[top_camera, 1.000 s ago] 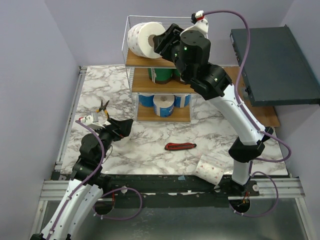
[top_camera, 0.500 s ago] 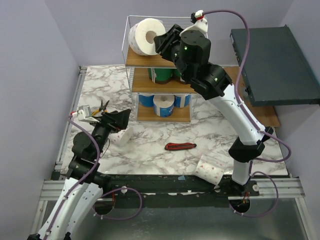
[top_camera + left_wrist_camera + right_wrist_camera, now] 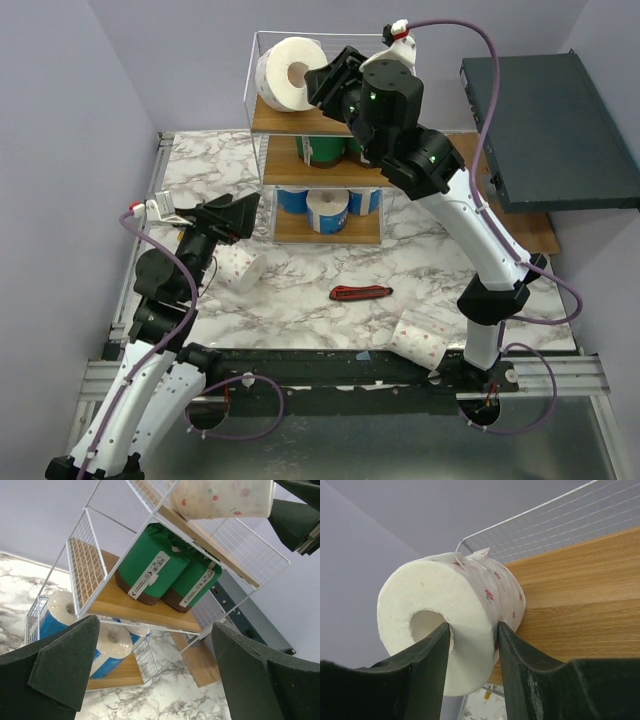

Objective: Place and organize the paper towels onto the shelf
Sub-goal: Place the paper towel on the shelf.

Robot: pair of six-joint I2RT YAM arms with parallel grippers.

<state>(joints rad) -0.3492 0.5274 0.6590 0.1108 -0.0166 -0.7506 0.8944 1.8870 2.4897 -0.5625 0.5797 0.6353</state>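
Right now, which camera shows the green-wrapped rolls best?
Left wrist view: both green-wrapped rolls stand close, labels visible, on the middle tier of the shelf. Top view: partly hidden by the right arm. Right wrist: none.

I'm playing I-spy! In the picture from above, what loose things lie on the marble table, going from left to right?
first dotted paper towel roll → red-and-black utility knife → second dotted paper towel roll

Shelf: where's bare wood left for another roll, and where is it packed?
Top tier: bare to the right of the white dotted roll the right gripper holds. Middle tier: bare left of the green rolls. Bottom tier is crowded.
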